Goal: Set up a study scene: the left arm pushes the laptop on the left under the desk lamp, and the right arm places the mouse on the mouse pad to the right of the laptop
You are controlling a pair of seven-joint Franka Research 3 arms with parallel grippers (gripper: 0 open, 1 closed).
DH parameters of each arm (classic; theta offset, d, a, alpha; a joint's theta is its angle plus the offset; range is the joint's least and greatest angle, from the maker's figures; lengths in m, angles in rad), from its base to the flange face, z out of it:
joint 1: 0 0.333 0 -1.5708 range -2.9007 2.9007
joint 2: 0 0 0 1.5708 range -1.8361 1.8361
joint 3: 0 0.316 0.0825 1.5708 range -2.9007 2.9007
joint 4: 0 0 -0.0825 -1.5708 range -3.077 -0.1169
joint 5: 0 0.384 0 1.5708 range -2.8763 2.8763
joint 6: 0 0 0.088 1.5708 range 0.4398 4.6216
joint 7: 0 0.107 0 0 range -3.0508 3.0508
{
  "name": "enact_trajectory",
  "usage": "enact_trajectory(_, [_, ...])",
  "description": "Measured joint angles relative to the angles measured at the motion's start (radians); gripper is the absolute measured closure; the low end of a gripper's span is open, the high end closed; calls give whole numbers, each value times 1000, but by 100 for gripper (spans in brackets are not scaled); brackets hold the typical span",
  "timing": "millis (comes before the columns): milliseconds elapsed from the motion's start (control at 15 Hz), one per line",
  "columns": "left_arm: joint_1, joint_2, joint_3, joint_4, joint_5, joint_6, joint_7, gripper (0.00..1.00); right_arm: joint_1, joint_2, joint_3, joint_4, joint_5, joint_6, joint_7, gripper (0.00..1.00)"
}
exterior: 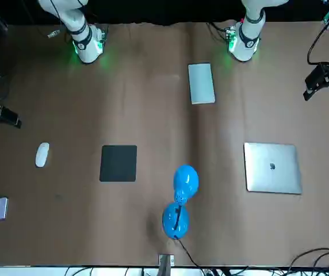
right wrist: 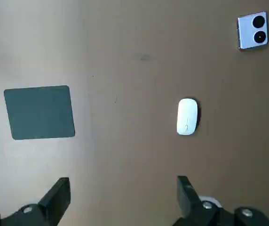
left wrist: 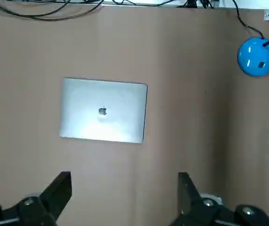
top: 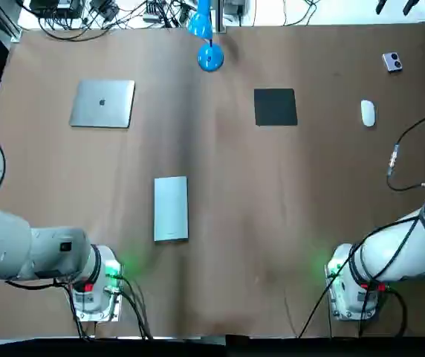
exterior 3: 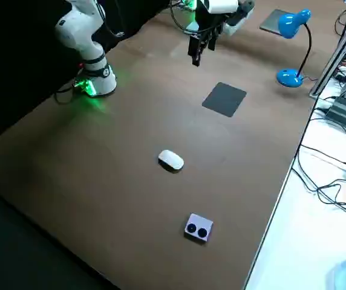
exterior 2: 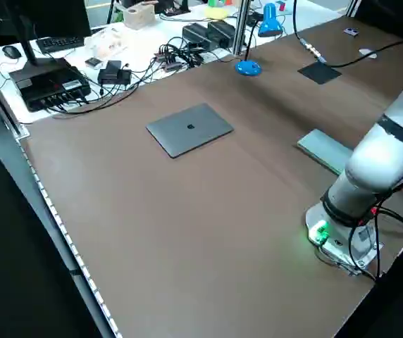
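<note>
Left wrist view: left hand hangs high over the table, fingers spread wide, nothing betw. them.
Right hand: also high, also wide open & empty, looking down on its own half.
Laptop: lid shut, logo up, flat on the far-left part of the table, apart from everything else.
Laptop axis: long side runs L–R across the table. One short edge faces the table's left side, the other faces the lamp. Sits near enough square, a slight skew at most.
Desk lamp: blue, far edge, centre, well to the right of the laptop.
Step in hand: looks like the very start. Nothing touched yet, and the push comes first, I reckon.
How to push well: drop the left hand outside the laptop's left short edge and keep it low to the table. Meet that edge at its middle and shove along the long axis twd the lamp. Off-centre contact prob. spins it. Go slow & stop short of the pad.
Mouse pad: dark square, right of the lamp, nothing on it.
Mouse: white, right of the pad, well apart from it. Long axis runs near–far, crosswise to the laptop's.
Also on table: grey slab nearer the robot, centre-left, seems clear of the push line. Small two-dot gadget in the far right corner.
</note>
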State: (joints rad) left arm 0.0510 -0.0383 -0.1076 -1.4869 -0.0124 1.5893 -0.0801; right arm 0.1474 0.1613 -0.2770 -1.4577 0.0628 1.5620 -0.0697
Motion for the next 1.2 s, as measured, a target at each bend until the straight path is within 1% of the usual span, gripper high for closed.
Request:
enact_trajectory(600, [5, 0, 0, -14, 0, 0, 1, 0, -4, 0, -5, 0, -1, 2, 1, 0])
enact_trajectory(800, [10, 7, 6, -23, 1, 0, 1, 0, -51, 4, -9, -9, -2, 2, 3, 0])
enact_trajectory(933, [33, 20, 8, -28, 2, 1, -8, 0, -90, 21, -10, -22, -2, 5, -1, 0])
enact_trajectory(1200, [111, 67, 11, -39, 2, 1, -48, 0, -118, 94, -10, -34, -2, 20, -1, 0])
